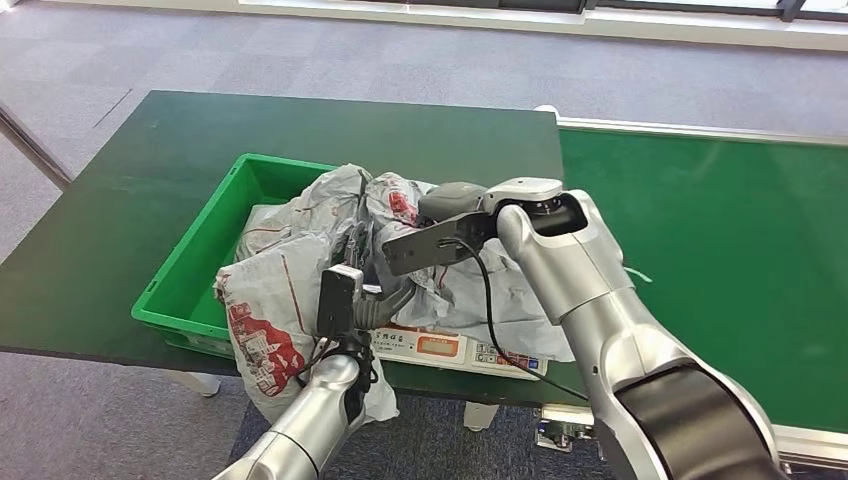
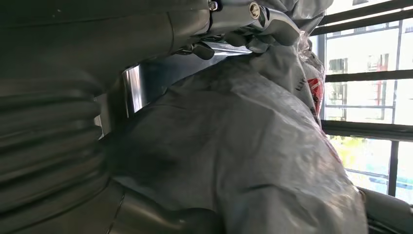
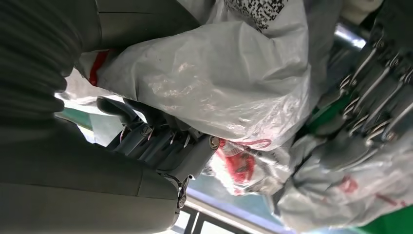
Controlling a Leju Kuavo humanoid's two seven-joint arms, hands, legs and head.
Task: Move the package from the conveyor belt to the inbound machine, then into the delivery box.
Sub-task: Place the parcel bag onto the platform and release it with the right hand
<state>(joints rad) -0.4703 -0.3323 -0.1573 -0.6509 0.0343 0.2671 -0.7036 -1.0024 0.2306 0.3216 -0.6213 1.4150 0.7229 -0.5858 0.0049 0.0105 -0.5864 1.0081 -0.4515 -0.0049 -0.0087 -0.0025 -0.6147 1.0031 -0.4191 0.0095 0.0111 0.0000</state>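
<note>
Package (image 1: 300, 270), grasped by both the left hand (image 1: 375, 305) and right hand (image 1: 445, 225), lies on the inbound machine, beside the green box (image 1: 190, 280).

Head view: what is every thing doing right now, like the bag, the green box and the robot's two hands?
package: crumpled grey bag, held by both hands on the inbound machine, beside the crate.
green crate: open-topped, on the dark green table.
inbound machine: flat, partly under the package.
left hand: grips the package.
right hand: grips the package.
conveyor belt: bare.
</note>
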